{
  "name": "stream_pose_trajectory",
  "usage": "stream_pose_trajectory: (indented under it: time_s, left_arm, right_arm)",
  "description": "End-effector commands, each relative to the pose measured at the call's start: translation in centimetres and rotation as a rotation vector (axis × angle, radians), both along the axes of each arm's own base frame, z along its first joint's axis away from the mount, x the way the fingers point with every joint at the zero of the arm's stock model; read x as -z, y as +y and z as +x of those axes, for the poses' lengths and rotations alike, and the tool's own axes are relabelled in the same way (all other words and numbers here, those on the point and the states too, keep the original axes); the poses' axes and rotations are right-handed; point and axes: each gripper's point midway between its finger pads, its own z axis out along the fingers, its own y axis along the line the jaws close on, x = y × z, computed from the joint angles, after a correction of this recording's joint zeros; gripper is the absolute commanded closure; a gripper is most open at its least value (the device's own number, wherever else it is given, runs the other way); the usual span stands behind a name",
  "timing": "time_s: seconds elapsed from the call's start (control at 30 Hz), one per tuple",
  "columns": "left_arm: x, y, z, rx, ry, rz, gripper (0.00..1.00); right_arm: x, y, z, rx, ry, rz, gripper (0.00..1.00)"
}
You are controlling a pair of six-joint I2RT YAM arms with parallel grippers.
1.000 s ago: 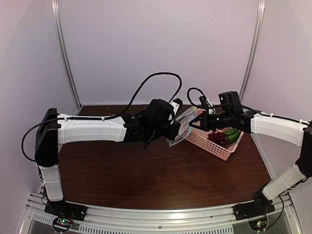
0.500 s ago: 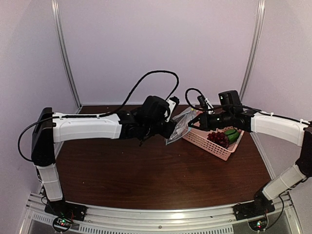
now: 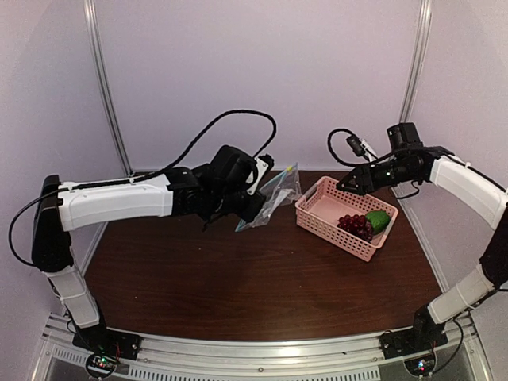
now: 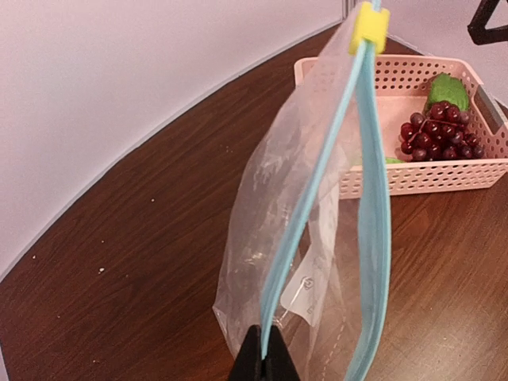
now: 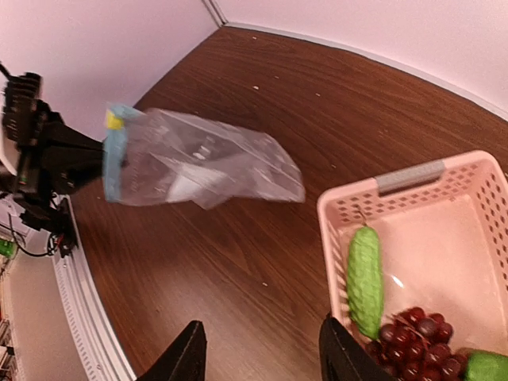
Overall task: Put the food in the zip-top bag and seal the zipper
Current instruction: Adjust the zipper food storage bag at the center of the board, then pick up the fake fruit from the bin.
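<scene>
The clear zip-top bag (image 3: 274, 197) hangs in the air above the table, left of the pink basket. My left gripper (image 4: 264, 357) is shut on one side of its teal-blue zipper (image 4: 316, 186), near one end; a yellow slider (image 4: 369, 24) sits at the far end. The bag's mouth gapes open. My right gripper (image 5: 262, 359) is open and holds nothing, raised above the basket's near-left corner, well apart from the bag (image 5: 198, 163). The food lies in the basket: dark red grapes (image 5: 409, 333) and a bumpy green vegetable (image 5: 364, 278).
The pink perforated basket (image 3: 317, 216) stands on the brown table at the right back, with a second green piece (image 5: 486, 367) at its edge. The left arm (image 3: 119, 202) stretches across the table's left half. White walls close the back and sides.
My right gripper has let go of the bag, opened, and lifted away to the right, above the basket. My left arm has carried the bag to the left and upward.
</scene>
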Motion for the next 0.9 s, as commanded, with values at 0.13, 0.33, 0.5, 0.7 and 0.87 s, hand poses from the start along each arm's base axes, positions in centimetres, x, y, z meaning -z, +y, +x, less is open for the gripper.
stream_pose_trajectory:
  time_s: [0.13, 0.33, 0.5, 0.7, 0.87]
  left_arm:
    - [0.7, 2.4, -1.3, 0.039, 0.028, 0.142, 1.00]
    - [5.3, -1.1, -2.3, 0.135, 0.183, 0.113, 1.00]
    - [5.6, -2.7, -2.8, 0.170, 0.232, 0.052, 1.00]
    - [5.2, -2.8, -3.1, 0.173, 0.249, 0.034, 1.00]
    - [5.3, -2.3, -3.2, 0.158, 0.257, 0.047, 1.00]
  right_arm:
    - [10.1, -10.6, 2.0, 0.023, 0.036, -0.536, 0.45]
    - [14.2, -11.6, 3.6, -0.021, 0.093, -0.647, 0.37]
    - [16.0, -12.2, 5.1, -0.037, 0.113, -0.708, 0.28]
    - [18.8, -12.5, 4.6, -0.091, 0.179, -0.765, 0.27]
    - [20.6, -12.9, 4.6, -0.074, 0.210, -0.781, 0.49]
